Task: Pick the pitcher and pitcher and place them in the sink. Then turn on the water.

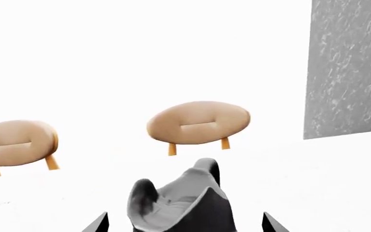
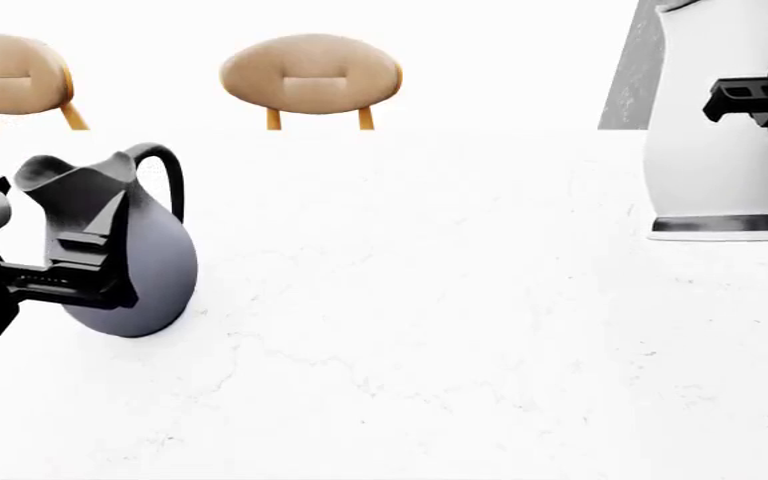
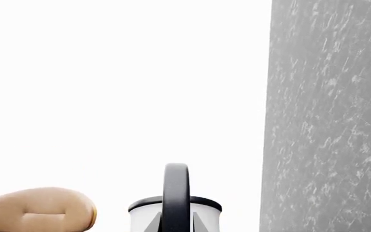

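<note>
Blue-grey pitcher (image 2: pixel 144 270): smooth matt body, ceramic look, dark matt neck and handle. White pitcher (image 2: pixel 724 130): smooth, soft sheen, black base band. Countertop (image 2: pixel 424 330): white stone look, faint veining, smooth. Stools (image 2: pixel 311 75): tan padded seats, matt; orange wood-like legs. Wall panel (image 3: pixel 330 116): grey, mottled, marble-like.

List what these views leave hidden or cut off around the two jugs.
- Sink and water: in no view.
- White jug: head view's top and right edges crop it; the right gripper covers part. The right wrist view shows only its rim and handle.
- Blue-grey jug: left gripper hides its near flank; contact unclear.
- Left wrist view: lower edge crops the fingertips.
</note>
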You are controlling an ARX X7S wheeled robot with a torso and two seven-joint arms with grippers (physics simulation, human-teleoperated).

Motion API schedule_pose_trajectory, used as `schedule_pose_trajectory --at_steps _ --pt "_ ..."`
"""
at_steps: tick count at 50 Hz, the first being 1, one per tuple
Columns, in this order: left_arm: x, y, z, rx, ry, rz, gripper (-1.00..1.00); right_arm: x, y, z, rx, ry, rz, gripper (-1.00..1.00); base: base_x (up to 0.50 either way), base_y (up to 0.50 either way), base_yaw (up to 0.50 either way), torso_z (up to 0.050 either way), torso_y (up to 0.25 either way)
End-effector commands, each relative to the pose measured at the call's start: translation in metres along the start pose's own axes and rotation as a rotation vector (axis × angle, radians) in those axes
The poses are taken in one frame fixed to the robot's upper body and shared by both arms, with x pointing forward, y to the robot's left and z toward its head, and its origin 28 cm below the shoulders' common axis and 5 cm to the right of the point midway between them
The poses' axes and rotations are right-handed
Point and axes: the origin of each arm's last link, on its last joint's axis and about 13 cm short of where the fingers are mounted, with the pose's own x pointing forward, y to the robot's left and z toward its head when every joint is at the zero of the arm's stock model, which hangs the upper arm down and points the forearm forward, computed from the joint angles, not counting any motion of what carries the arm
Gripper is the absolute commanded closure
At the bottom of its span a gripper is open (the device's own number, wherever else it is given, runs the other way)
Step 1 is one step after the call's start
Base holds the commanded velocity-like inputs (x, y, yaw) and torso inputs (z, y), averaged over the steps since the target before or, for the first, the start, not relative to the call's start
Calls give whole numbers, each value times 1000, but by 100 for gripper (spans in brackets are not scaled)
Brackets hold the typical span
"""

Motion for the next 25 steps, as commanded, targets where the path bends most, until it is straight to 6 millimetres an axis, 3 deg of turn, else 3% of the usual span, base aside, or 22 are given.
schedule_pose_trajectory --at_steps 1,25 --pt "4 -1 -3 -9 2 11 -100 0 -4 9 -8 -57 -38 100 0 0 0 0 0" --pt "10 -4 -4 -31 -4 13 -100 1 -4 7 5 -57 -34 100 0 0 0 1 2"
